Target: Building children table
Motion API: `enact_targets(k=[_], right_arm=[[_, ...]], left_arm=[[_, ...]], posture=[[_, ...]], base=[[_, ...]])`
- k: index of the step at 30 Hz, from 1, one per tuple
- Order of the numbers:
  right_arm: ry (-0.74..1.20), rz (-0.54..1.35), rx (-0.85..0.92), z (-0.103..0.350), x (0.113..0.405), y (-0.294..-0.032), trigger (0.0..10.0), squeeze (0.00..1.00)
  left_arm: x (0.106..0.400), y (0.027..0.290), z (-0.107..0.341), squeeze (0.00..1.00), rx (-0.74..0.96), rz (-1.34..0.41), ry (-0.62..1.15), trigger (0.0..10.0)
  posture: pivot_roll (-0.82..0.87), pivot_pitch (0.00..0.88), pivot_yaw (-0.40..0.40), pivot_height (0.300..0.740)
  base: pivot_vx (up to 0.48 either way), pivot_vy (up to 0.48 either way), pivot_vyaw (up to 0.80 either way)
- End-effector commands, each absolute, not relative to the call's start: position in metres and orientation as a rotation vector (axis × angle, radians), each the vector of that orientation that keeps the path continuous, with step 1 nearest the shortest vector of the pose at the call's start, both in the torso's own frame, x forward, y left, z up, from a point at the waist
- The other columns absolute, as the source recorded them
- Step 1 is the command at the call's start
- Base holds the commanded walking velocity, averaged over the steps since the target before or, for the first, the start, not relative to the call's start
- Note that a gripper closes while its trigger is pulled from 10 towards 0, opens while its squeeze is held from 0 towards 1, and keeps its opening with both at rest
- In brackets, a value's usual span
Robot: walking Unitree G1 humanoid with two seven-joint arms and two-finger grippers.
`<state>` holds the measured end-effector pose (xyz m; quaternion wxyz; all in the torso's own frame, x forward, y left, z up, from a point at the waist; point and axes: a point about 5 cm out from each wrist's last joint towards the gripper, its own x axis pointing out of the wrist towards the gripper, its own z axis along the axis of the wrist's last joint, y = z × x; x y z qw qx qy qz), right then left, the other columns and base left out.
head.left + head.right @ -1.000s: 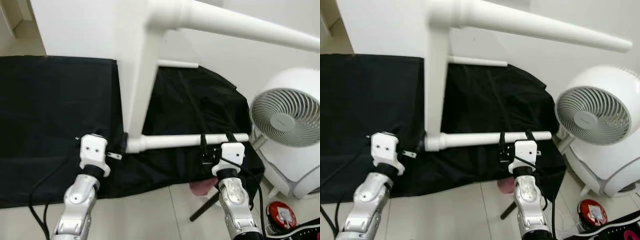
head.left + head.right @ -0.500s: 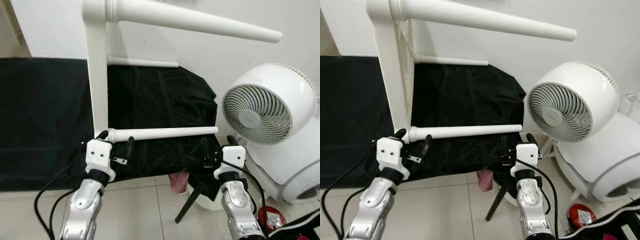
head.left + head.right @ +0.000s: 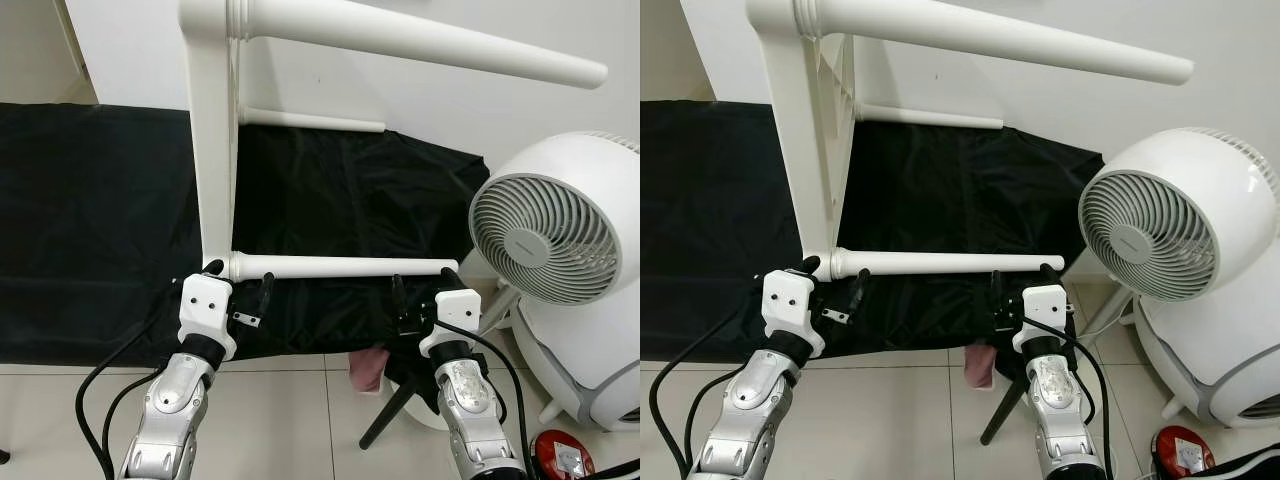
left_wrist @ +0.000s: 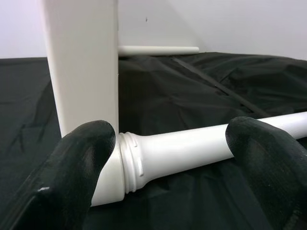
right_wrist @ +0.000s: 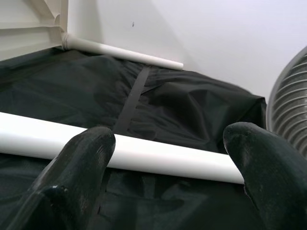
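Observation:
The white children's table stands on its side, its top [image 3: 212, 150] upright and edge-on on the black cloth [image 3: 90, 220]. Its legs stick out to the right: one high up [image 3: 420, 40], one at the back [image 3: 310, 120], and a low near one [image 3: 330, 267]. My left gripper [image 3: 238, 285] is open at that low leg's base, where it joins the top. In the left wrist view its fingers [image 4: 72, 163] straddle the leg [image 4: 192, 146] without closing. My right gripper [image 3: 422, 290] is open near the leg's tip, with the leg [image 5: 144, 155] crossing between its spread fingers [image 5: 76, 163].
A white round fan [image 3: 550, 235] stands close on the right, just beyond the leg's tip, above a white rounded appliance [image 3: 590, 340]. A pink object [image 3: 366, 368] and a black stand leg [image 3: 385, 420] lie on the tiled floor. A white wall runs behind the table.
The view has swung, so the table top is now seen edge-on. My left gripper has come up to the low leg's base. My right gripper now sits nearer the leg's tip.

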<state>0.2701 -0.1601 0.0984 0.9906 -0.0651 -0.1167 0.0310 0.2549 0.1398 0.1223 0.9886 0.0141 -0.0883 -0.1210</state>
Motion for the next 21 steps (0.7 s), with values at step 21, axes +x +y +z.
enact_targets(k=[21], right_arm=[[-0.225,0.064,-0.140,0.0974,0.2686,-0.1618,10.0,0.00]], left_arm=[[0.2520,0.1402,0.1202,0.00,0.038,-0.222,-0.150,10.0]], posture=[[0.04,0.001,-0.077,0.740]], base=[[0.000,0.186,0.00]])
